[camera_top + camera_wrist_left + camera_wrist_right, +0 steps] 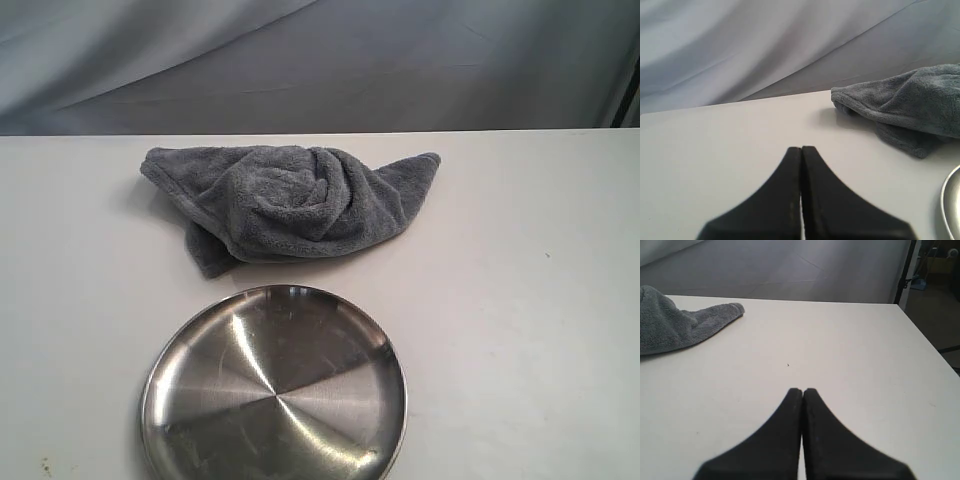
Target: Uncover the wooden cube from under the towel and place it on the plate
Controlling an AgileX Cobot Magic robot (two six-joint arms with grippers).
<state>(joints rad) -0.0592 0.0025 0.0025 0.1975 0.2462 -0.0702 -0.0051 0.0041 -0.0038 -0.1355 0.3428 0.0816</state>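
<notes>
Left gripper (pixel 801 149) and right gripper (pixel 802 390) pressed together, empty; we judge the towel (pixel 290 205) soft, limp, best pinched at a free corner

Setting: a lab-type test bench, not a home. A plain white desk (pixel 520 300) stands in front of a grey cloth backdrop (pixel 300 60), which hangs in loose folds behind the desk's far edge. Past the far right corner: a black stand pole (pixel 905 270), dark floor (pixel 935 315) and stored clutter (pixel 935 260), too blurred to identify.
</notes>
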